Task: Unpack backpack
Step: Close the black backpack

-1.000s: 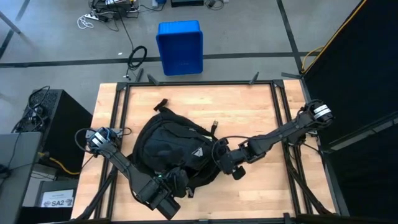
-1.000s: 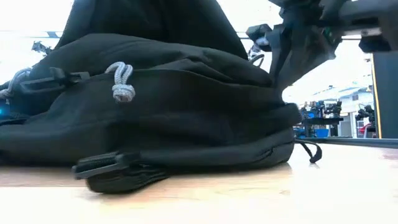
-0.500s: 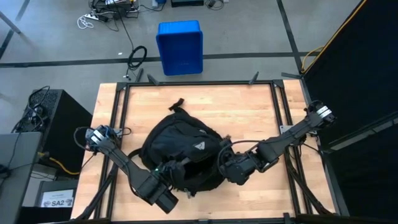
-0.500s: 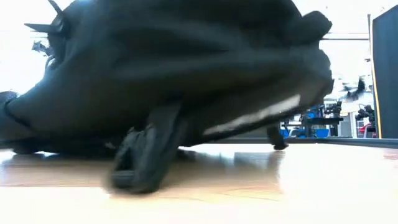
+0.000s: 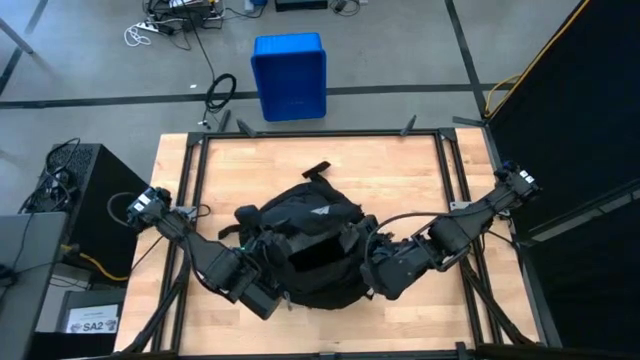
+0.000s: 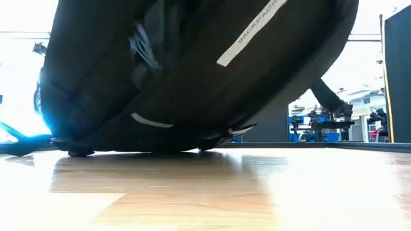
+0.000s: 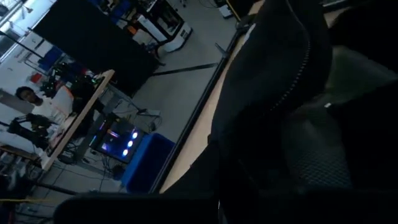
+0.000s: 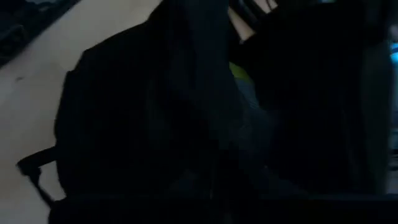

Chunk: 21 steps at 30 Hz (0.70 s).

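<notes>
While a second ago the backpack (image 5: 310, 245) lay flat and spread toward the left of the worktop (image 5: 400, 170), it now stands bunched up nearer the middle, lifted and turned so its mouth faces upward. Its small white logo, which was on the right side before, now sits on the far side. From table height the bag is still a tall bulk reaching the top of the frame, its underside now tipped up and a white strip (image 6: 253, 32) running slantwise across it.

Both arms have drawn in against the bag. The left claw (image 5: 262, 272) is clamped shut on the backpack's left rim, and the right claw (image 5: 372, 268) is clamped shut on its right rim, the opening stretched between them. Past the right claw's fingers, something yellow-green (image 8: 239, 71) shows inside the dark opening; what it is cannot be told.

Beyond the far edge of the worktop a blue bin (image 5: 289, 75) stands on the floor, with loose cables (image 5: 220, 90) just left of it. A black box (image 5: 85, 200) sits off the left edge.
</notes>
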Tool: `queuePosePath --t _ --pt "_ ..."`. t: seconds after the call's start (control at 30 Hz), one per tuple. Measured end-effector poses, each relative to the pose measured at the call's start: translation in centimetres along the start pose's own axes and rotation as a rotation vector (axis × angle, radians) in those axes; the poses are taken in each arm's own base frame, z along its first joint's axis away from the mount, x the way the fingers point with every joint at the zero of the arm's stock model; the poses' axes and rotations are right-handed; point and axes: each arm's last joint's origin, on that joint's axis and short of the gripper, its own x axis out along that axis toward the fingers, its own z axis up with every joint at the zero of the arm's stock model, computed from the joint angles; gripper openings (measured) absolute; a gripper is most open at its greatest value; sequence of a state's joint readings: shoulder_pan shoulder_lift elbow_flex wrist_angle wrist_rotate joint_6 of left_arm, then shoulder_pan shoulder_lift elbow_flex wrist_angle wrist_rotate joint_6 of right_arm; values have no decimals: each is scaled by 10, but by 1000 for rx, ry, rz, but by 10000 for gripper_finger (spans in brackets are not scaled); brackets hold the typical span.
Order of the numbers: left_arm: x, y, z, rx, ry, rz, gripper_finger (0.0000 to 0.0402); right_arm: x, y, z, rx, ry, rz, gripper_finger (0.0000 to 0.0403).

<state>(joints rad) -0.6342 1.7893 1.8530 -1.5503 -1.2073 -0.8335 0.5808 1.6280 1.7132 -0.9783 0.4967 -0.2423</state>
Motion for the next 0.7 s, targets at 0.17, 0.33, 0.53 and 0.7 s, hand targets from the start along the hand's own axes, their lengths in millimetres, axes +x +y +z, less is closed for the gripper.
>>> queuePosePath --t 0.17,0.33,0.53,0.7 --pt "7 -26 -4 14 1 -96 0 13 12 -3 1 36 45 0" --pt "27 -42 -16 28 1 -224 0 24 21 -10 31 56 100 0" --pt "46 -22 -33 -114 -141 -424 0 42 35 -23 79 90 159 0" --pt "64 -7 -70 -271 -235 -543 0 68 51 -37 134 62 242 0"
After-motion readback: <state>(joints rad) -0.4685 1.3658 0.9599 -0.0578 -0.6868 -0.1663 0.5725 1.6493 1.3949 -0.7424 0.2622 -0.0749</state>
